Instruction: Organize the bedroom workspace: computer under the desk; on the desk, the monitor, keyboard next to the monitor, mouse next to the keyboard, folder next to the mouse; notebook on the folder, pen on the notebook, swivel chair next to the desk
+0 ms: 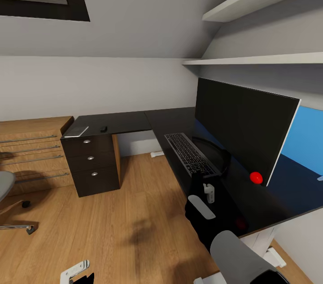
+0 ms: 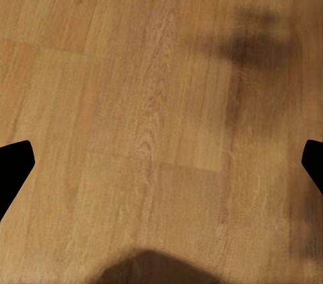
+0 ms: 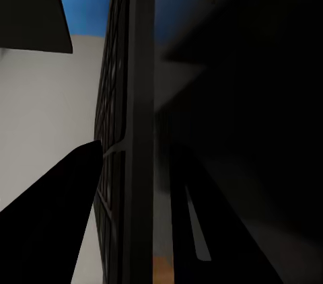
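- Right gripper (image 1: 202, 182) is seen clamped on the keyboard (image 1: 190, 153) at its near end, on the desk (image 1: 121, 122) before the monitor (image 1: 244, 127).
- Monitor's stand could be struck if the keyboard is swung.
- Left gripper (image 2: 161, 163) is held spread over floor (image 2: 148, 95).

the desk (image 1: 125, 122) top lies bare between the keyboard (image 1: 190, 154) and the small mouse (image 1: 103, 129) (a long open stretch). the monitor (image 1: 242, 127) and its stand (image 1: 214, 149) block the wall side just behind the keyboard. the wood floor (image 1: 125, 212) beside the drawer unit (image 1: 92, 163) is open.
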